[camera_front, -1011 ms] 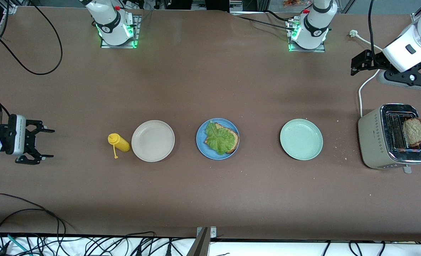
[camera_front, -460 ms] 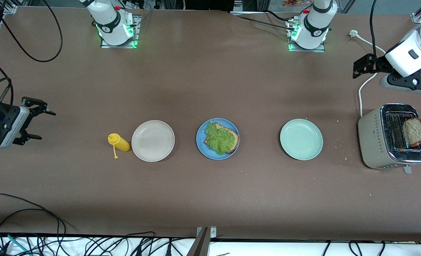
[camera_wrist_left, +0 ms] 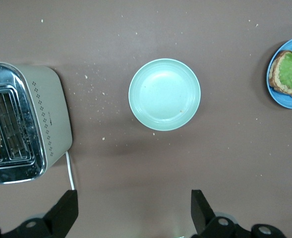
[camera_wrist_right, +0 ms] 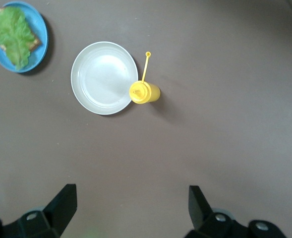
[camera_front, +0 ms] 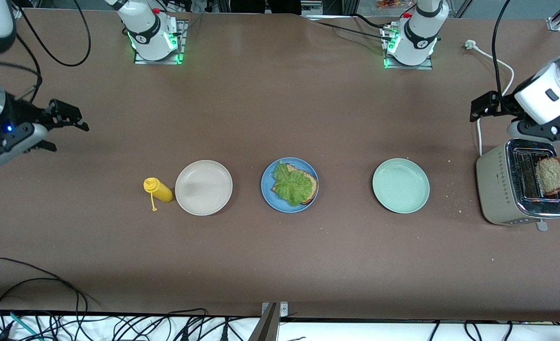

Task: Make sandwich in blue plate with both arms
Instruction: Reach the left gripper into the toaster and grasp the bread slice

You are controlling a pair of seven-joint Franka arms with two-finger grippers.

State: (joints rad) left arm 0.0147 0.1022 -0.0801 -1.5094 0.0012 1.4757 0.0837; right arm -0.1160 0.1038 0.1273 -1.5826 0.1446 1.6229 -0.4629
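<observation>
The blue plate [camera_front: 266, 187] sits mid-table and holds one slice of brown bread [camera_front: 312, 182] with a ruffled lettuce leaf [camera_front: 291, 185] on top. Another bread slice [camera_front: 551, 175] leans on top of the toaster [camera_front: 500, 189], at the left arm's end of the table. My left gripper [camera_front: 479, 105] hangs open and empty over the bare table beside the toaster; its wrist view shows its wide gap [camera_wrist_left: 134, 194], the toaster [camera_wrist_left: 51, 114] and the blue plate [camera_wrist_left: 279, 99]. My right gripper [camera_front: 71, 137] hangs open and empty over the table at the right arm's end, its fingers wide apart [camera_wrist_right: 132, 188].
A beige-white plate [camera_front: 203, 187] and a yellow squeeze bottle [camera_front: 158, 190] lie toward the right arm's end. A pale green plate [camera_front: 400, 185] sits between the blue plate and the toaster. The toaster's white cord [camera_front: 481, 128] runs toward the bases. Crumbs lie around the toaster.
My right gripper has swung away from the front camera, toward the bases. My left gripper has shifted slightly toward the toaster. Both stayed open; the food and plates have not moved.
</observation>
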